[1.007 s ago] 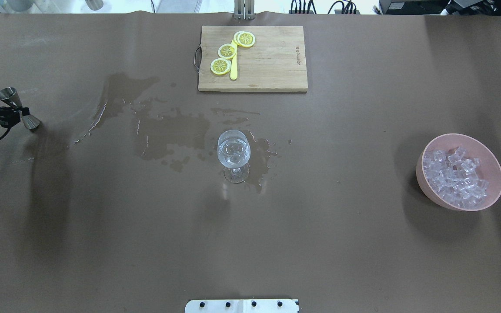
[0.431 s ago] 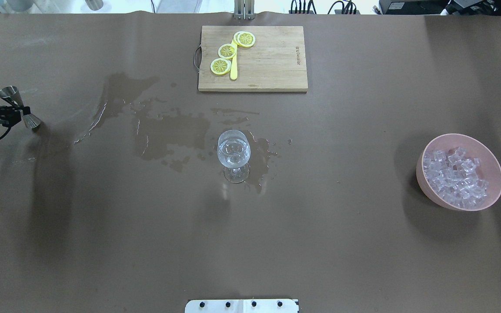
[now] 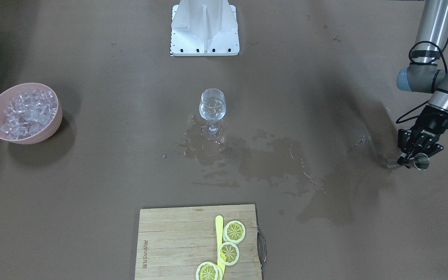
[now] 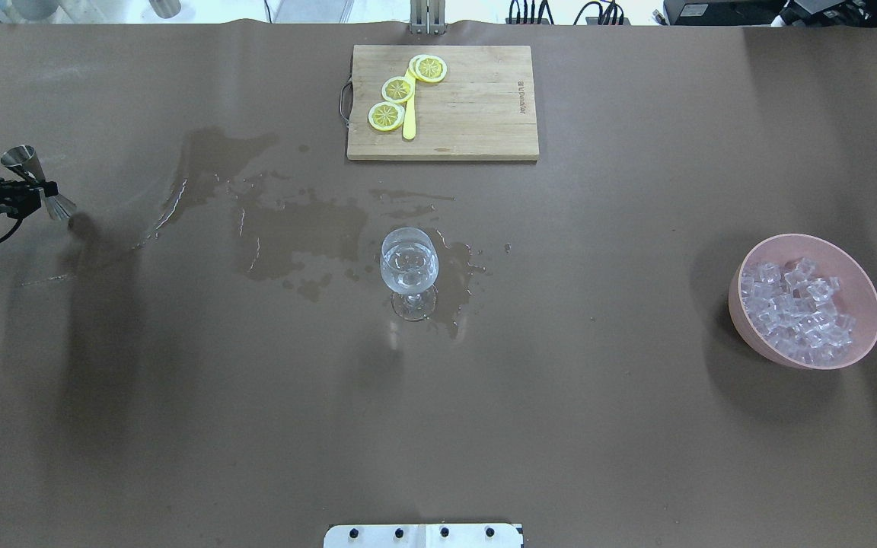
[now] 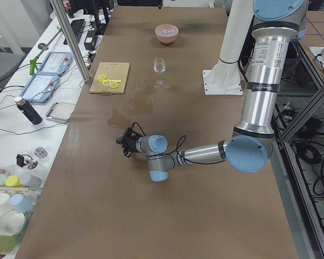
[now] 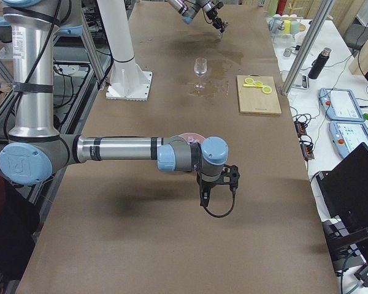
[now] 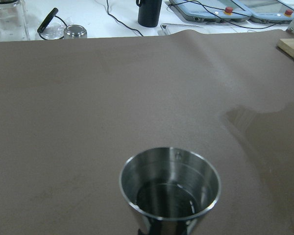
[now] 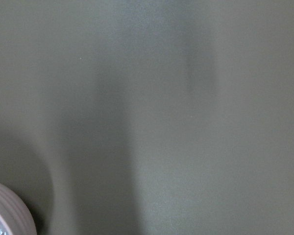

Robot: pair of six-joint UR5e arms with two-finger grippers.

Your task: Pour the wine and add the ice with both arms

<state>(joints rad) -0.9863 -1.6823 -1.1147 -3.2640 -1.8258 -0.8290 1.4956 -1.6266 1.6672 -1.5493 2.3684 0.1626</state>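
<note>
A stemmed wine glass (image 4: 409,266) stands mid-table with a small measure of clear wine in it; it also shows in the front view (image 3: 212,108). My left gripper (image 4: 36,190) at the far left edge is shut on the waist of a steel jigger (image 4: 20,160), held tilted just above the table. In the front view the left gripper (image 3: 407,158) and jigger (image 3: 421,162) are at the right. The left wrist view looks into the jigger's cup (image 7: 170,188). Ice cubes (image 4: 796,308) fill a pink bowl (image 4: 857,281) at the right. My right gripper (image 6: 219,184) shows only in the exterior right view, near that bowl; it is wide open and empty.
Wet spill patches (image 4: 294,228) spread from the glass toward the left. A wooden cutting board (image 4: 476,106) with lemon slices (image 4: 387,116) and a yellow stick lies at the far edge. The white robot base (image 4: 423,535) is at the near edge. The right wrist view shows the bowl's rim (image 8: 14,210).
The left gripper with the jigger has shifted slightly toward the far side of the table. The glass, bowl and board have not moved.
</note>
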